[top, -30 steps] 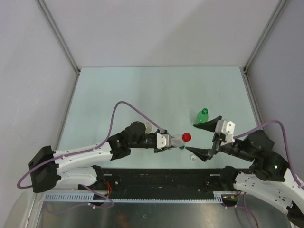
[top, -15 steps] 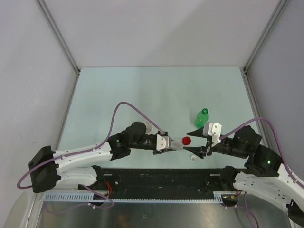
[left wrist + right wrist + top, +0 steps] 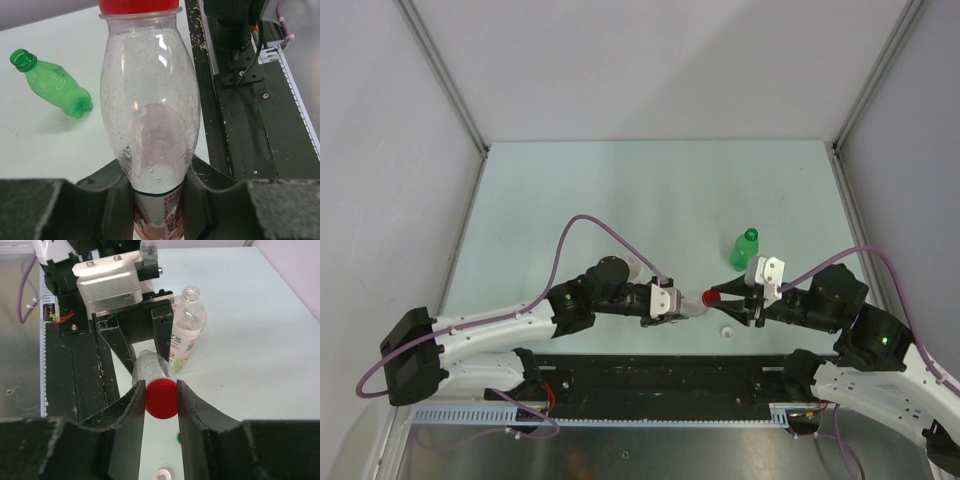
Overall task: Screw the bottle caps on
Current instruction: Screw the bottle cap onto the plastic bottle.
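The left tool (image 3: 156, 200) is largely cut off at the bottom of its wrist view, where only its two dark fingers show, clamped on the lower body of the clear bottle (image 3: 150, 115). That bottle's red label is half hidden between them. Its red cap (image 3: 161, 398) sits on the neck, sliced by the frame edge in the left wrist view but plain in the right wrist view. There the right tool (image 3: 160, 388) is closed on it, one finger pressed to each side. The clear bottle is held off the worktop (image 3: 620, 190), its long axis running from the left tool toward the right arm. The cap end points at the right tool, and the cap's flat top faces that wrist camera. Below the clear bottle's cap end, only a sliver of the green cap (image 3: 179, 438) shows past a finger. The white cap (image 3: 727, 331) lies on the worktop just nearer the arm bases. Beyond the clear bottle's cap end, the green bottle (image 3: 744, 248) stands upright, neck open. Behind the clear bottle's base, the orange-labelled bottle (image 3: 184, 332) is partly hidden by the left tool, and I cannot tell whether it stands or lies.
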